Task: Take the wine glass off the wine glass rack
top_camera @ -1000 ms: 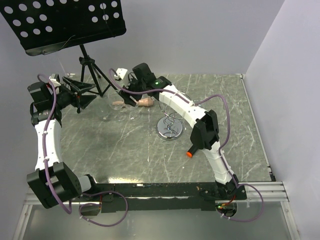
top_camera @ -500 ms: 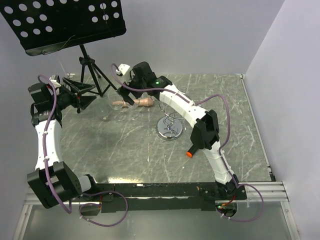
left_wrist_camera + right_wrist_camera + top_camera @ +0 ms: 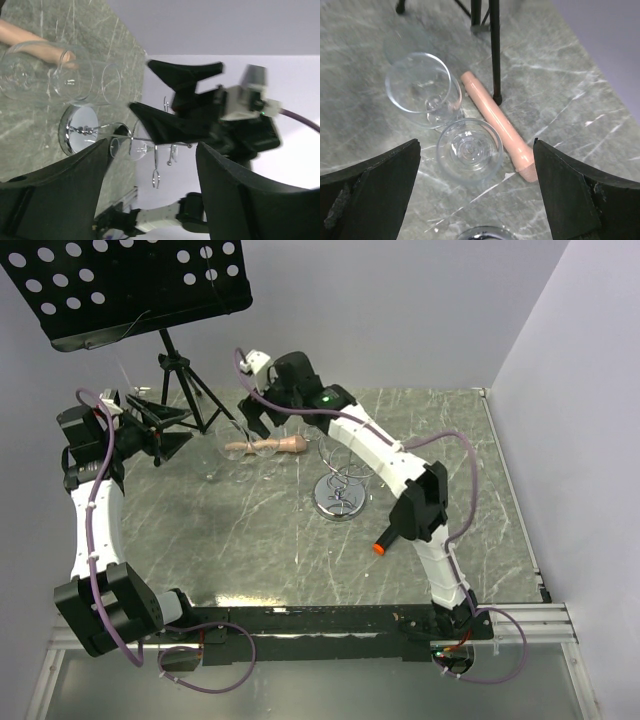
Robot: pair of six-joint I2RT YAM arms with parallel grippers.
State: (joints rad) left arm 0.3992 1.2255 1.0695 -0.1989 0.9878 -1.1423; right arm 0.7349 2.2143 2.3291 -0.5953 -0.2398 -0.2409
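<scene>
The chrome wine glass rack [image 3: 340, 485] stands on its round disc base mid-table. In the left wrist view [image 3: 80, 131] one wine glass [image 3: 125, 147] still hangs from its wire arms. Two more wine glasses [image 3: 422, 90] [image 3: 469, 150] stand upright on the table left of the rack. My right gripper [image 3: 252, 412] is open and empty. It hovers above these two glasses, and the nearer glass shows between its fingers [image 3: 370, 195]. My left gripper [image 3: 165, 430] is open and empty at the far left, pointing toward the rack [image 3: 155, 200].
A pink wooden rod [image 3: 265, 447] lies beside the two standing glasses [image 3: 497, 125]. A black tripod music stand [image 3: 175, 370] stands at the back left, with one leg [image 3: 494, 50] next to the rod. Walls close the back and right sides.
My right gripper has risen and pulled back from the standing glasses, so more of the pink rod shows. The left arm has not moved.
</scene>
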